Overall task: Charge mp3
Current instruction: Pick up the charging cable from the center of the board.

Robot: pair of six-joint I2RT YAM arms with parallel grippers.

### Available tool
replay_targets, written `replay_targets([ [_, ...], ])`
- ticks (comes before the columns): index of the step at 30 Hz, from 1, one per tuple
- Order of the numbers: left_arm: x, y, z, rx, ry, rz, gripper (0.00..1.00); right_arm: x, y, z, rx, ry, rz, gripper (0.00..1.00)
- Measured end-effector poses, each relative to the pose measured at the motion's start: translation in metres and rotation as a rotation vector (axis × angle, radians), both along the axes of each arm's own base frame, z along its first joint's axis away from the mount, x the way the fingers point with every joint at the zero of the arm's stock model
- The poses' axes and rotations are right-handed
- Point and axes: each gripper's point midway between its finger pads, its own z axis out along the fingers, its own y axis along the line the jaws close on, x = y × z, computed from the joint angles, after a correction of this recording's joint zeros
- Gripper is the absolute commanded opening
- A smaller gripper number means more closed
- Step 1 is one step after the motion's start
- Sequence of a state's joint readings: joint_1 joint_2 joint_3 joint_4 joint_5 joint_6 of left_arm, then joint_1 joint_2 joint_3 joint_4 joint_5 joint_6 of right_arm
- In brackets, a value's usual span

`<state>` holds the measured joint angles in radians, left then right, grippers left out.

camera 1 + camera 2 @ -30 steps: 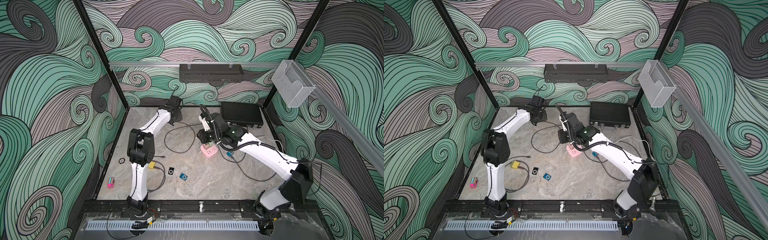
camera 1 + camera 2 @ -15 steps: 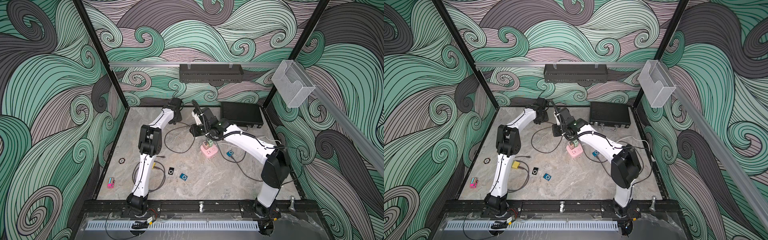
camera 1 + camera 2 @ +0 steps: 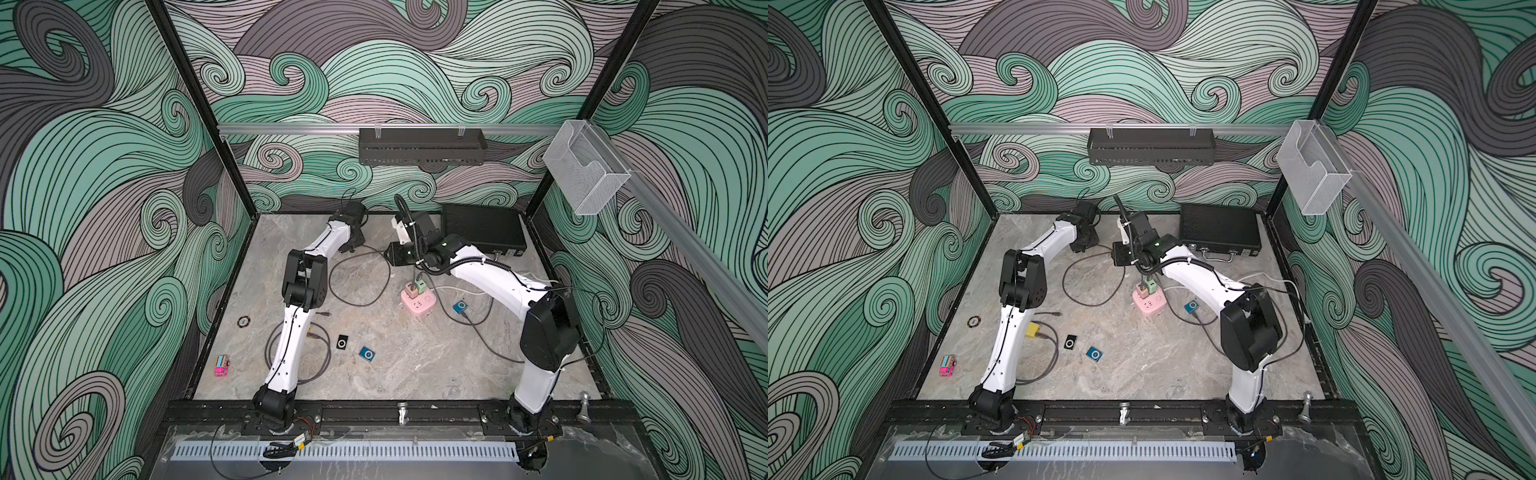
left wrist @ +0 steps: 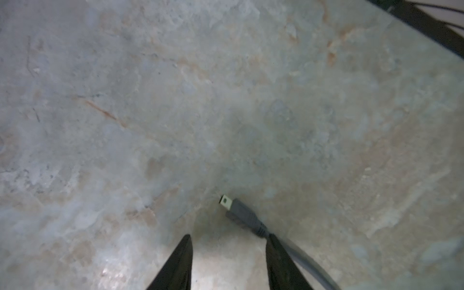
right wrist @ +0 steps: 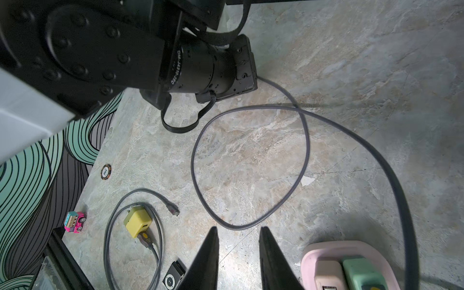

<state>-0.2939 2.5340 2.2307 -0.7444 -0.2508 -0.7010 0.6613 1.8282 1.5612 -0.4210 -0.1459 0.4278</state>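
Right arm has swung since a sec ago: elbow pulled up and back toward its base, and the right gripper (image 5: pixel 238 229) has come off the pink power strip (image 3: pixel 418 303) toward the back wall. Left elbow has moved inward too, though its wrist stays at the back.

You've got the left gripper (image 4: pixel 228 237) low over the table (image 4: pixel 125 100), fingers (image 4: pixel 177 261) apart w/ nothing btw them. Right fingers are also parted and empty, over the loop of grey cable (image 5: pixel 192 163).

Key relation: the plug (image 4: pixel 239 213) lies just ahead of the left fingertips and roughly in line with the gap. Its long axis slants away from the gripper, metal tip outward, cable trailing back along one finger — can't tell if touching. Left arm is clearly nearer; you'd prob. need only a slight sideways shift to centre the gap on the plug body.

Black mp3 (image 3: pixel 342 343) and blue mp3 (image 3: pixel 367 354) sit near the front, well apart from the plug — second blue mp3 (image 3: pixel 460 307) is beside the power strip.
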Motion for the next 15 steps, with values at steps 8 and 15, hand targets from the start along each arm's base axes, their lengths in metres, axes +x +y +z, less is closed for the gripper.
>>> replay_targets([
  [8,0.009,0.000,0.000,-0.014,-0.037,0.033,0.47,0.002,-0.002,-0.003,0.020,0.007,0.007,0.29],
  [15,0.026,0.006,-0.003,-0.013,-0.079,0.095,0.41,0.002,-0.004,-0.010,0.023,0.018,0.007,0.29],
])
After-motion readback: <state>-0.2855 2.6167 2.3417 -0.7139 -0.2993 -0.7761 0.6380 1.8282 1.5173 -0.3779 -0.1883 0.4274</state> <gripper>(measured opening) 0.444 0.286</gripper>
